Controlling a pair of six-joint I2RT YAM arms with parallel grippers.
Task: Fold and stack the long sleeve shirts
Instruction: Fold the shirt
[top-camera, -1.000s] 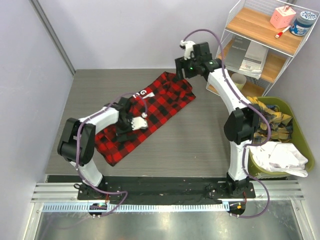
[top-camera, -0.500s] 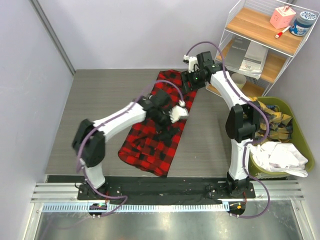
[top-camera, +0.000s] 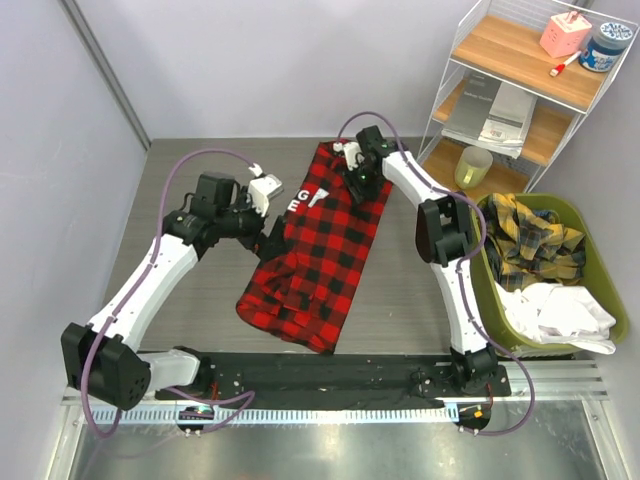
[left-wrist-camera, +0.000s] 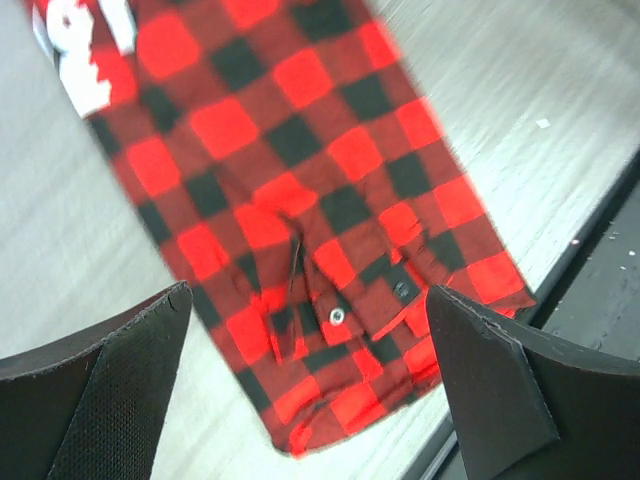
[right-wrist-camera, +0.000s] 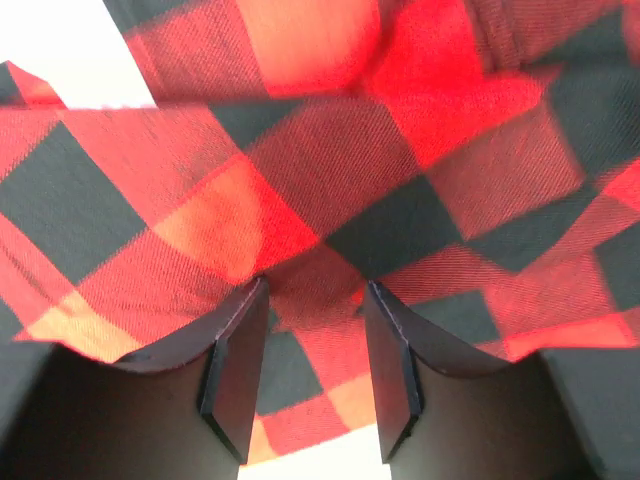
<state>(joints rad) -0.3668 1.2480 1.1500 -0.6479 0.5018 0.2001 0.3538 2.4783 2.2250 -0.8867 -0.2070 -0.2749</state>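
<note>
My right pincer (right-wrist-camera: 312, 290) was part open on the flannel shirt (top-camera: 325, 240); left pincer (left-wrist-camera: 308, 295) gaped wide, empty.

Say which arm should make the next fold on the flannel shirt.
Right: the right gripper is part open on the flannel shirt at its far end; the left gripper hangs open beside it.

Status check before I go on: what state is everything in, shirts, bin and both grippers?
Flannel shirt: laid out on the table, rumpled, folded lengthwise.
Left gripper: fingers wide open, empty, over the shirt.
Right gripper: fingers part open, on the cloth at the shirt's far end.
Yellow plaid shirt: crumpled in the green bin.
White garment: crumpled in that bin.
</note>
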